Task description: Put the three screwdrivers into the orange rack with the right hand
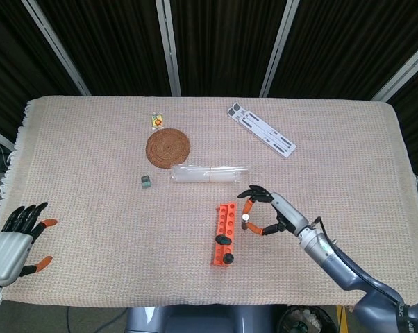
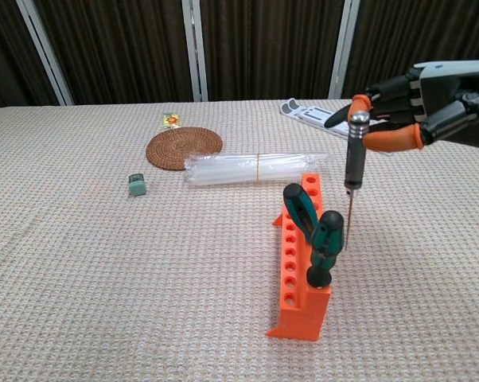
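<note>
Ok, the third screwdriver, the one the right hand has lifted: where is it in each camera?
Head view: the third screwdriver shows only as a small metal cap between the right hand's fingertips, just right of the orange rack.
Chest view: it hangs upright from the hand, upper right, tip down beside the rack.
Shared landmark: the orange rack with two green-handled screwdrivers.

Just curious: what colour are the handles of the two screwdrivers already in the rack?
Black and teal handles, clearest in the chest view.
</note>
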`<state>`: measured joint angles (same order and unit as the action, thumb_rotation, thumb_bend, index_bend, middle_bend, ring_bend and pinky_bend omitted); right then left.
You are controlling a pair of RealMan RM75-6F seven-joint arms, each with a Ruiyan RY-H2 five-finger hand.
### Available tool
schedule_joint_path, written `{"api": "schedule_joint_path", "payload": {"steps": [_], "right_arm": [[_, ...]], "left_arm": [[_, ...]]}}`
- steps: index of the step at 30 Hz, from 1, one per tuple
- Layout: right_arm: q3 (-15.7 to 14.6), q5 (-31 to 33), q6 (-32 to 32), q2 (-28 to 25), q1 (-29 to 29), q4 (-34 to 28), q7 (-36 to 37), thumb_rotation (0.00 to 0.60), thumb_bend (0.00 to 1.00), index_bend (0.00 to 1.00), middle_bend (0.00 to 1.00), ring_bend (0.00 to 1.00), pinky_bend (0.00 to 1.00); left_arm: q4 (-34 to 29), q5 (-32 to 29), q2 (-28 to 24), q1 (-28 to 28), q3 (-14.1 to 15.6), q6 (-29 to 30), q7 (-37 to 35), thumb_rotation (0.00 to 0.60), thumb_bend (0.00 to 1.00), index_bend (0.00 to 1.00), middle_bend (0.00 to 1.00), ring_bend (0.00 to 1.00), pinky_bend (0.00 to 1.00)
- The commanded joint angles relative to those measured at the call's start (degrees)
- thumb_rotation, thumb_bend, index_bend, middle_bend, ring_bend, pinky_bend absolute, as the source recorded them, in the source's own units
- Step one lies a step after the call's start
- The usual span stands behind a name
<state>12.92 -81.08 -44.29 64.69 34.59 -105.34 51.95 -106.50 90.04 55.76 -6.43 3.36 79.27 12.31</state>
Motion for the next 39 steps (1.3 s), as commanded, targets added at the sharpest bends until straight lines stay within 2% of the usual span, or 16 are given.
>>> {"api": "schedule_joint_path", "payload": {"steps": [1,4,12,24,39], "right_arm": [[2.1,-5.2,1.8,-1.4,2.4,2.2,10.4,0.6,0.44,0.6,0.22,0.0,0.0],[2.3,-6.4,1.4,-1.3,3.7,3.5,13.5,0.6,0.44,0.6,0.22,0.0,0.0],[2.9,-6.1,1.0,-1.3,5.6,4.5,15.9,0.6,0.44,0.6,0.22,0.0,0.0],[2.0,-4.9,1.2,-1.1,7.2,4.6,15.9,0.6,0.44,0.6,0.22,0.0,0.0],[0.8,-4.0,1.4,-0.9,8.8,4.1,15.5,0.6,0.44,0.6,0.22,0.0,0.0]], "left_arm": [[0.1,-0.3,0.1,-0.1,0.0,-0.3,0.0,0.6,0.19,0.25,0.0,0.0,0.0],[0.2,-0.3,0.1,-0.2,0.0,-0.6,-0.1,0.6,0.19,0.25,0.0,0.0,0.0],[0.2,-0.6,0.0,-0.3,-0.2,-0.7,-0.1,0.6,0.18,0.25,0.0,0.0,0.0],[0.5,1.9,1.3,0.3,-1.9,4.1,-0.1,0.6,0.19,0.19,0.0,0.0,0.0],[-0.1,1.5,1.4,0.0,-1.9,3.1,0.8,0.6,0.18,0.18,0.0,0.0,0.0]]}}
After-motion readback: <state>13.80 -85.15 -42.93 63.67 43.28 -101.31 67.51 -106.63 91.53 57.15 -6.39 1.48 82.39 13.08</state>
